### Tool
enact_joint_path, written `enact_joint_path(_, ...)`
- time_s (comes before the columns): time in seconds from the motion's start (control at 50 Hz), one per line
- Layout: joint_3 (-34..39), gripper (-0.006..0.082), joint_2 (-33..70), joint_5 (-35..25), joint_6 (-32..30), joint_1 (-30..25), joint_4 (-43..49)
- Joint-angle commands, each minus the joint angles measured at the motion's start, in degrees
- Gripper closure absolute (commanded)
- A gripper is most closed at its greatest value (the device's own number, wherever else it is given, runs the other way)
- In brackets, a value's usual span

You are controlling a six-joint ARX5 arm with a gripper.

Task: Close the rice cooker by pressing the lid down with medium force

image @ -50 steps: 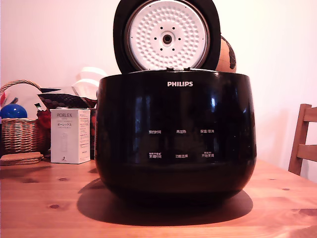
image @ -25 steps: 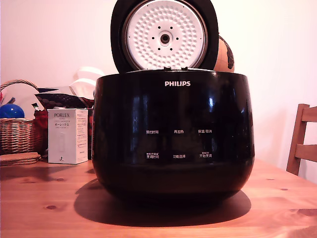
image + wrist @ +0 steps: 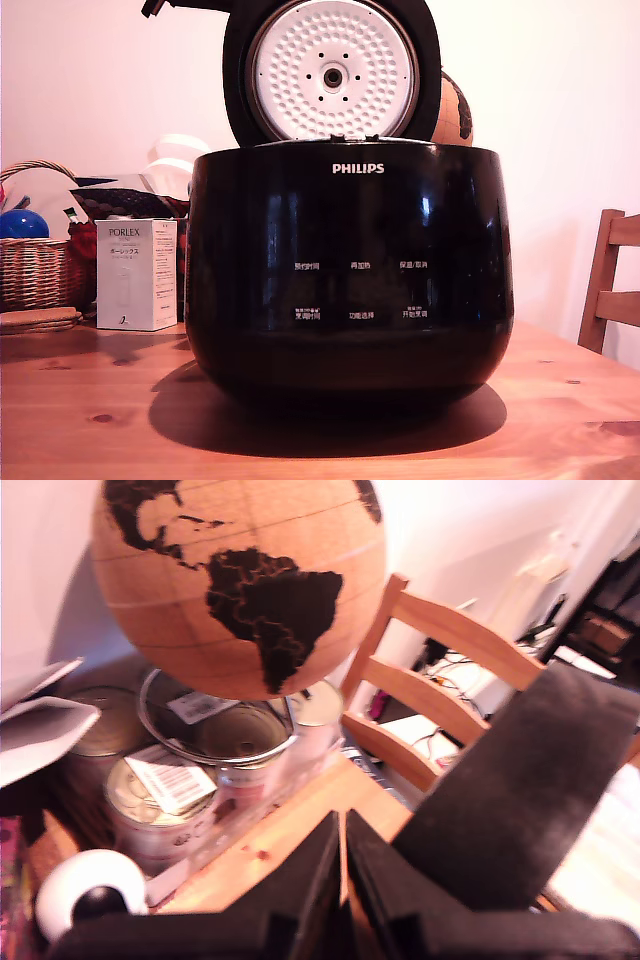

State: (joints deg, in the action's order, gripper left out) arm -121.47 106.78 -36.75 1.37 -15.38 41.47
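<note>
— Jaws [image 3: 342, 865] first: how do they stand?

— Nearly together, only a thin slit between my two black fingers, and nothing is caught in it. That suits a push; I need a blunt end, not a grasp.

— Where is the rice cooker [image 3: 350, 270]?

— On the wooden table [image 3: 90, 420], filling the middle of the exterior view, front labels facing the camera. Its lid [image 3: 333, 72] stands up at the back, white dimpled underside showing forward, so it is fully open and nothing of the closing is done.

— And you?

— My wrist camera looks past the fingers at a cork-coloured globe [image 3: 235, 580], some tins [image 3: 160, 790] under it and a wooden chair [image 3: 440, 670], so I judge I am up behind or beside the lid. In the exterior view only a dark tip shows at the top, by the lid's upper edge on the view's left. Whether it touches the lid, I cannot tell.

— What does the next move want?

— Probably a place on the lid's outer back, high up, then a steady tip forward and down until it latches. Too low, and I would shove the whole cooker along the table.
</note>
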Motion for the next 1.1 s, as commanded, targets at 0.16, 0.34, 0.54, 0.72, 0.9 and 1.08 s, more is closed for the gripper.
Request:
enact_joint_path(0.16,0.6,0.0787,3.1,-0.3,0.2,-1.3,-1.2)
enact_joint_path(0.34,0.6,0.0786,3.5,-0.3,0.2,-2.4,-1.0)
enact_joint_path(0.54,0.6,0.0787,3.5,-1.6,0.1,-2.8,2.3)
enact_joint_path(0.72,0.6,0.0786,3.5,-3.6,-1.9,-3.7,9.4)
enact_joint_path(0.9,0.3,0.0786,3.5,-4.7,-3.6,-5.9,14.8)
enact_joint_path(1.08,0.3,0.0786,3.5,-4.9,-4.9,-8.4,17.4)
